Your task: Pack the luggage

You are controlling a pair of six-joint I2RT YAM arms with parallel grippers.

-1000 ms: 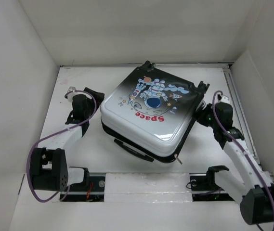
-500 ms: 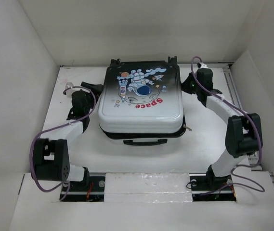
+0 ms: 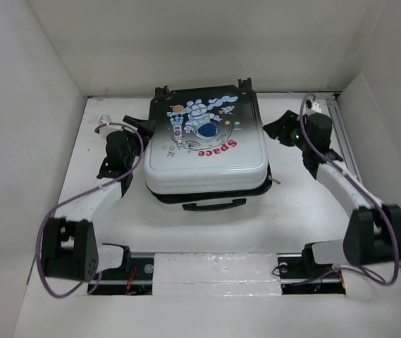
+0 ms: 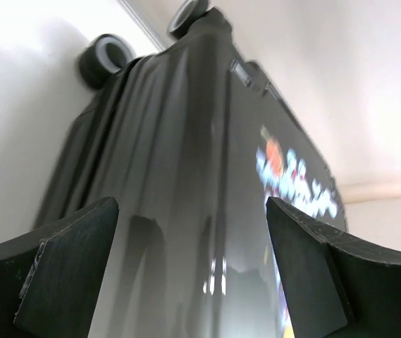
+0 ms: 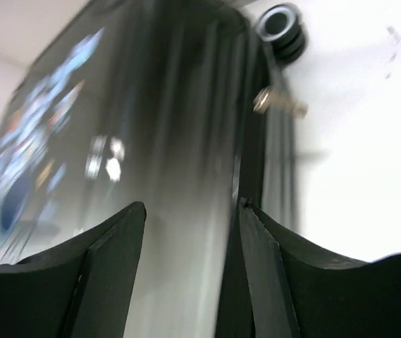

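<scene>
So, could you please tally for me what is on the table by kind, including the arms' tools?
Astronaut-print suitcase: 1
Arm tools: 2 (left tool, right tool, both open beside the suitcase)
Total: 3

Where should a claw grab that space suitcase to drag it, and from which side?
Probably the black carry handle on the near edge of the suitcase, coming from the side of the arm bases. The suitcase lies flat and closed, and its glossy shell is broad and smooth, with little to pinch. The handle is a thin bar standing off the edge, so a claw could close across it.
</scene>
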